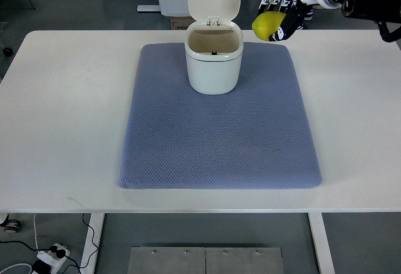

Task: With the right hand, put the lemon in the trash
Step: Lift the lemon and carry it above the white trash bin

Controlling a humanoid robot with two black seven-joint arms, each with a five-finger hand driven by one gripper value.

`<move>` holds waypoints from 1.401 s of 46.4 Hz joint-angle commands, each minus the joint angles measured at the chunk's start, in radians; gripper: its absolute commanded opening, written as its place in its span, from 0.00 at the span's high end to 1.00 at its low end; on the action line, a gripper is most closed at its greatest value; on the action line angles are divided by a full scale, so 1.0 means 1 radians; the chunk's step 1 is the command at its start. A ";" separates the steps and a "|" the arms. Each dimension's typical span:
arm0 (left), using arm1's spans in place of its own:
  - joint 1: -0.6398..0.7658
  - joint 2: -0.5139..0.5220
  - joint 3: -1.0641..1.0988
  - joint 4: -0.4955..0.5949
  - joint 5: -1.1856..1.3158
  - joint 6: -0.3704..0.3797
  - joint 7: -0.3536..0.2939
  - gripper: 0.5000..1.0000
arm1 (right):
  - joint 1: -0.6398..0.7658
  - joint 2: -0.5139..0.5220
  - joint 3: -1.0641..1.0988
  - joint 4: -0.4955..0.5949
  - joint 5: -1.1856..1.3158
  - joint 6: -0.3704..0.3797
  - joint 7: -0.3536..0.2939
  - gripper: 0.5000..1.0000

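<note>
Gripping lemon (269,26): right hand (283,15), fingers closed around it, raised over far worktop (69,98) edge. Trash bin (213,57), lid open, to hand's left on blue mat (219,136), apart.

No readable text, label, brand or number shows — nothing legible anywhere.

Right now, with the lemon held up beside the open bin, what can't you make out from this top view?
- Inside of the trash bin: its floor is hidden by its own walls.
- Far side of the lemon: covered by the right hand.
- Right arm: cut off by the picture's right edge.
- Left hand: out of view.
</note>
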 commanded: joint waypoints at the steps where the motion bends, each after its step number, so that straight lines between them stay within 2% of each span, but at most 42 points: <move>1: 0.000 0.000 0.000 -0.001 0.000 0.000 0.000 0.00 | -0.001 0.024 0.001 -0.016 0.018 -0.003 -0.002 1.00; 24: 0.000 0.000 0.000 -0.001 0.000 0.000 0.000 0.00 | -0.049 0.139 0.007 -0.151 0.086 -0.010 -0.035 1.00; 65: 0.000 0.000 0.000 0.000 0.000 0.000 0.000 0.00 | -0.147 0.139 0.067 -0.249 0.162 -0.026 -0.088 1.00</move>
